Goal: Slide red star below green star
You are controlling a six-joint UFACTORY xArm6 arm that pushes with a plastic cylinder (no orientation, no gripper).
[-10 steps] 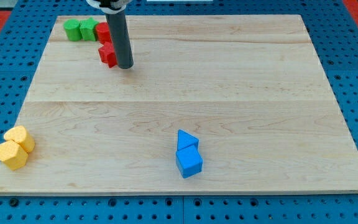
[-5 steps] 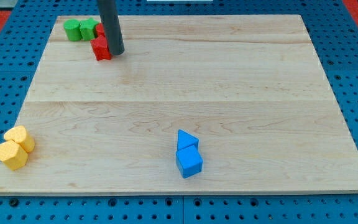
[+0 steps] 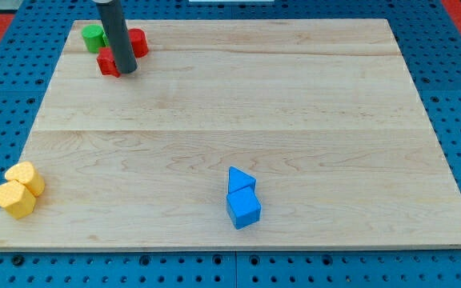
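Note:
The red star (image 3: 107, 62) lies near the board's top left corner, partly hidden behind my rod. My tip (image 3: 127, 70) touches its right side. The green blocks sit just above it: one green block (image 3: 94, 36) shows at the left, the other is mostly hidden behind the rod, so I cannot tell which is the star. A second red block (image 3: 138, 42), rounded, lies to the right of the rod.
Two yellow blocks (image 3: 18, 190) sit together at the board's bottom left. A blue triangle (image 3: 239, 179) and a blue cube (image 3: 244, 209) sit together at the bottom middle. The wooden board (image 3: 294, 112) lies on a blue pegboard.
My tip has moved left and up the view, pushing the red star left, from beside the other red block to under the green blocks. The other red block is now uncovered.

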